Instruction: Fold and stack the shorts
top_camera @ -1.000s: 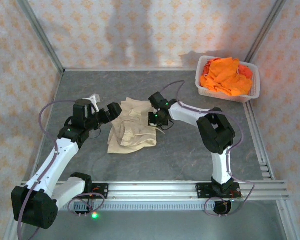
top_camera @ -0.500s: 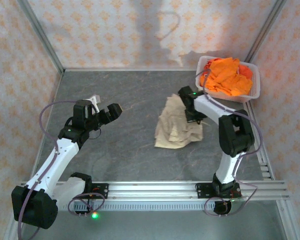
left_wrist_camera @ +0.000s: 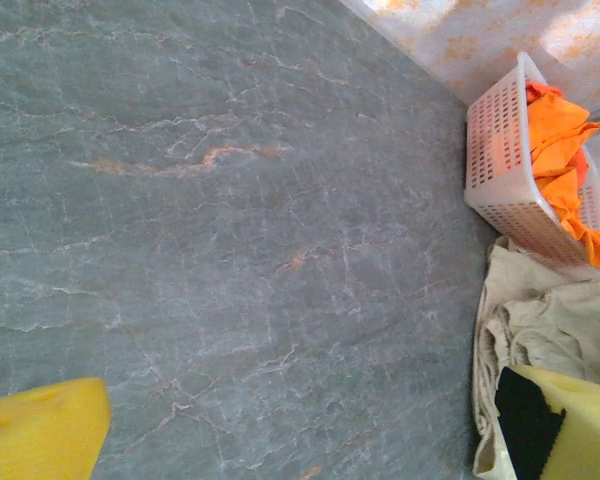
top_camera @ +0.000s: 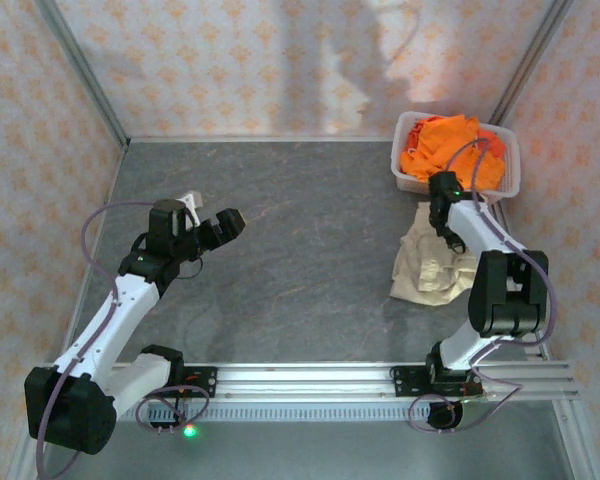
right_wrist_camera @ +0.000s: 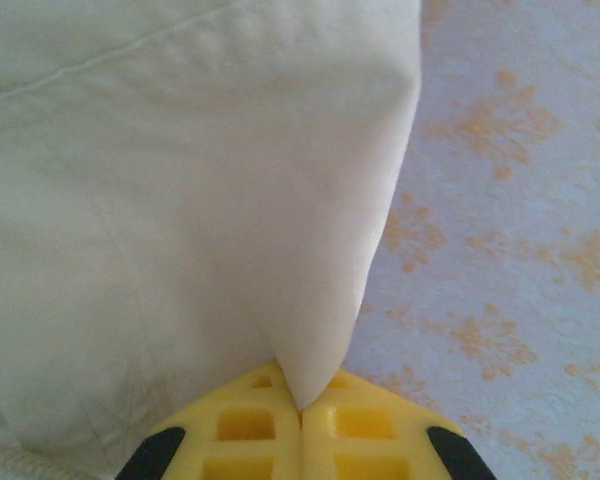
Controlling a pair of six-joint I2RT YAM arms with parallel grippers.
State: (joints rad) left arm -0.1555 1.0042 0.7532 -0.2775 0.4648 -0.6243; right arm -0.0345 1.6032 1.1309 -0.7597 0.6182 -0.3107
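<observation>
The beige shorts (top_camera: 426, 265) lie crumpled on the grey table at the right, just in front of the basket. My right gripper (top_camera: 447, 236) is shut on their upper edge. In the right wrist view the yellow fingers (right_wrist_camera: 240, 435) meet on a pinched fold of the pale cloth (right_wrist_camera: 180, 180), at my right gripper (right_wrist_camera: 302, 410). Orange shorts (top_camera: 450, 150) are heaped in the basket. My left gripper (top_camera: 220, 228) hovers open at the left of the table with nothing in it. In the left wrist view it (left_wrist_camera: 300, 440) faces bare tabletop, with the beige shorts (left_wrist_camera: 550, 320) at the right edge.
The white mesh basket (top_camera: 510, 168) stands in the back right corner, and in the left wrist view the basket (left_wrist_camera: 500, 170) holds orange cloth (left_wrist_camera: 560, 150). Patterned walls and metal frame rails close the table on three sides. A rail runs along the near edge.
My right gripper has dragged the beige shorts from the table's middle to the right, next to the basket. The left arm has stayed almost still, open.
</observation>
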